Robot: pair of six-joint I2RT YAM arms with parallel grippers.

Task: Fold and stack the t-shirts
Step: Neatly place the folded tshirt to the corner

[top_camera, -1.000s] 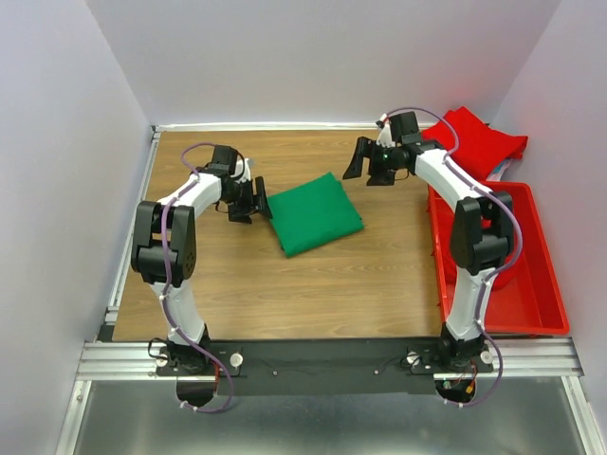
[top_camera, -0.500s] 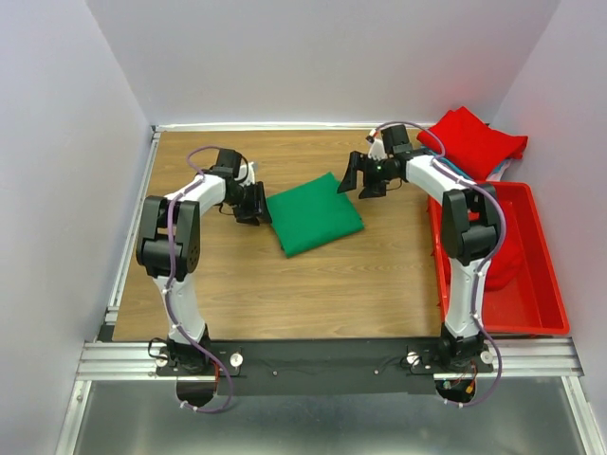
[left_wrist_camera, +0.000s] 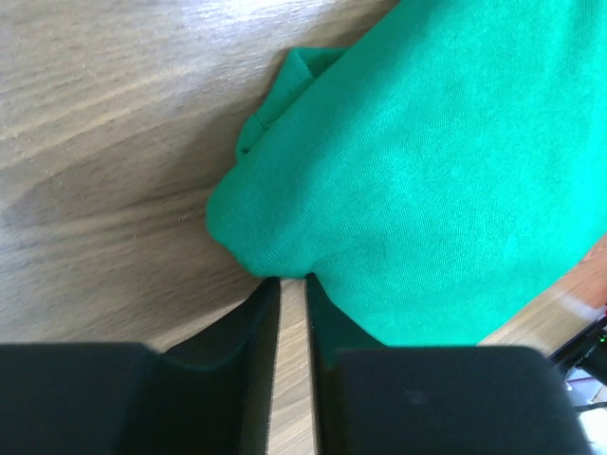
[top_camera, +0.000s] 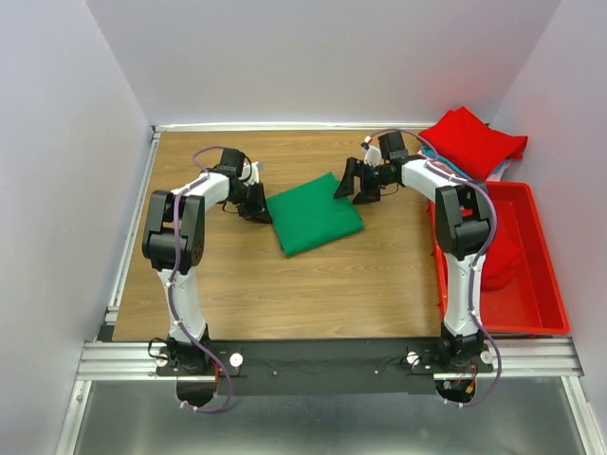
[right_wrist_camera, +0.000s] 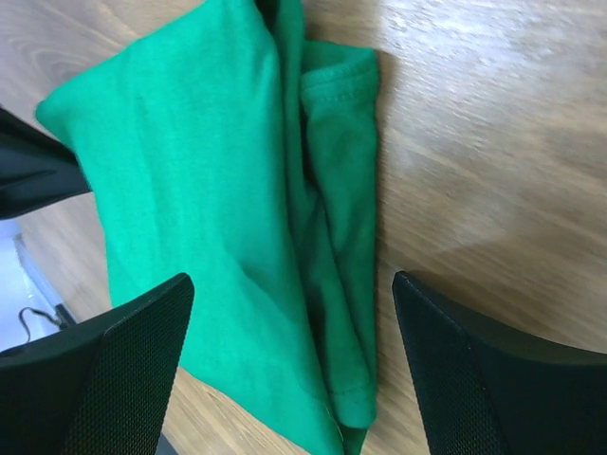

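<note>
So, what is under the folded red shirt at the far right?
Only a pale blue edge peeks out below the red shirt; the rest of it is covered.

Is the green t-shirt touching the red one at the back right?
Apart: the top view shows bare table between the green t-shirt and the red t-shirt.

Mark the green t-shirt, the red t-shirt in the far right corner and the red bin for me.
green t-shirt (top_camera: 313,216), top view, middle of the folded cloth.
red t-shirt (top_camera: 474,140), top view, centre of the cloth.
red bin (top_camera: 531,305), top view, bare floor.
</note>
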